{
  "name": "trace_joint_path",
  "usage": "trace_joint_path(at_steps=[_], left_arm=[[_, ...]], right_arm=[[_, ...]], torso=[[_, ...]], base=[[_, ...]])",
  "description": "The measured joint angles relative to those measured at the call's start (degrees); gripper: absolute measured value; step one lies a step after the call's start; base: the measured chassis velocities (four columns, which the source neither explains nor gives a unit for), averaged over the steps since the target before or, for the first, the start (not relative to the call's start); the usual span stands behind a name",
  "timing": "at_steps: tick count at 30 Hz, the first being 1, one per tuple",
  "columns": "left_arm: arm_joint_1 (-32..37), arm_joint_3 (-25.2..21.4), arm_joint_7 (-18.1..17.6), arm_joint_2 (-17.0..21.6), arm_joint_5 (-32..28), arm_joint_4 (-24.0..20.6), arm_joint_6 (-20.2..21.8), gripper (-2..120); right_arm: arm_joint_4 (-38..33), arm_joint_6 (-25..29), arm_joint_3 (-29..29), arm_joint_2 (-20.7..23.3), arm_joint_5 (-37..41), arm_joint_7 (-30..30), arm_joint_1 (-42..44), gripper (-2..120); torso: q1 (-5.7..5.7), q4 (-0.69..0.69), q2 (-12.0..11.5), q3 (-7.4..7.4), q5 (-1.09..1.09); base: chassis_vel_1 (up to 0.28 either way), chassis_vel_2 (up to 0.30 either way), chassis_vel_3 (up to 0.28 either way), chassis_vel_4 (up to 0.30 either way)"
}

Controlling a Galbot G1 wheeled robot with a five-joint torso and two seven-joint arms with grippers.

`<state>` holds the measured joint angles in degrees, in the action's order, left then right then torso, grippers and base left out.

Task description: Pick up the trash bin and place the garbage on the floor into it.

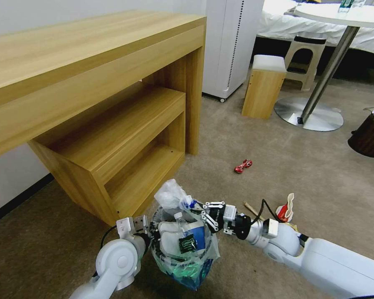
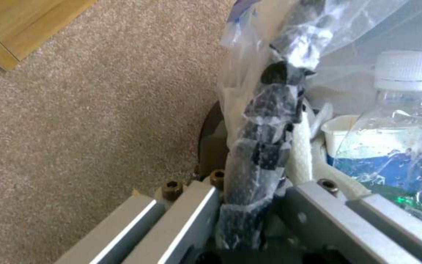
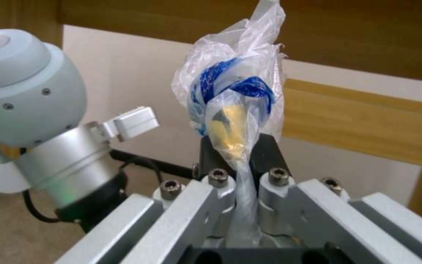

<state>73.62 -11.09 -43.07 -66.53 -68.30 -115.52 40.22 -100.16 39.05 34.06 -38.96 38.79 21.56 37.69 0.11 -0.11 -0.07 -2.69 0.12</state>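
Our two grippers meet at the trash bin (image 1: 183, 249), which hangs low in front of us above the beige carpet floor (image 1: 278, 166), beside the wooden shelf unit (image 1: 124, 153). We have our left gripper (image 1: 151, 234) clamped on the bin's near-left rim; in the left wrist view its fingers (image 2: 196, 205) are drawn in tight on the dark wire rim and the crinkled liner (image 2: 265, 154). Our right gripper (image 1: 201, 209) reaches in from the right at the bin's far rim, and in the right wrist view its fingers (image 3: 221, 183) are pinched shut on a twisted tuft of clear bag (image 3: 235, 102) with blue print. Inside the bin we see a plastic bottle (image 1: 185, 232) with a white cap and a white slipper (image 1: 168, 238). On the carpet, well apart from the bin, a red wrapper (image 1: 243, 165) lies toward the round table's base (image 1: 309, 114). Behind our right forearm lie a red paper cup (image 1: 284, 209) and a wooden stick (image 1: 253, 207).
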Motion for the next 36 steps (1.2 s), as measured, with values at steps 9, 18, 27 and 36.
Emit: trace_joint_path(at_steps=[9,18,27,36], left_arm=[[-0.38,-0.51,-0.09,-0.36,-0.34,0.17,0.03,0],[-1.94,-0.88,-0.71,-1.1,-1.68,0.36,0.18,0],[-2.31,-1.03,-0.84,-1.05,-1.91,0.06,-0.14,0],[-2.11,-1.27,-0.92,-0.78,-2.09,-0.67,-0.29,0]], right_arm=[[2.21,0.14,3.2,-2.61,-0.26,-0.2,-0.79,0],[4.99,0.68,3.46,-4.56,-1.86,-0.27,1.33,0],[6.33,1.01,2.66,-5.51,-3.04,-0.76,2.93,0],[7.1,1.2,1.91,-5.75,-5.15,-2.66,4.7,0]], torso=[[0.0,-0.01,0.0,-0.01,-0.02],[0.01,-0.03,-0.02,-0.02,-0.04],[0.01,-0.01,-0.02,0.0,0.0],[0.01,0.0,-0.01,0.0,0.01]], base=[[0.0,0.0,0.0,0.0],[0.0,0.0,0.0,0.0],[0.0,0.0,0.0,0.0],[0.0,0.0,0.0,0.0]])
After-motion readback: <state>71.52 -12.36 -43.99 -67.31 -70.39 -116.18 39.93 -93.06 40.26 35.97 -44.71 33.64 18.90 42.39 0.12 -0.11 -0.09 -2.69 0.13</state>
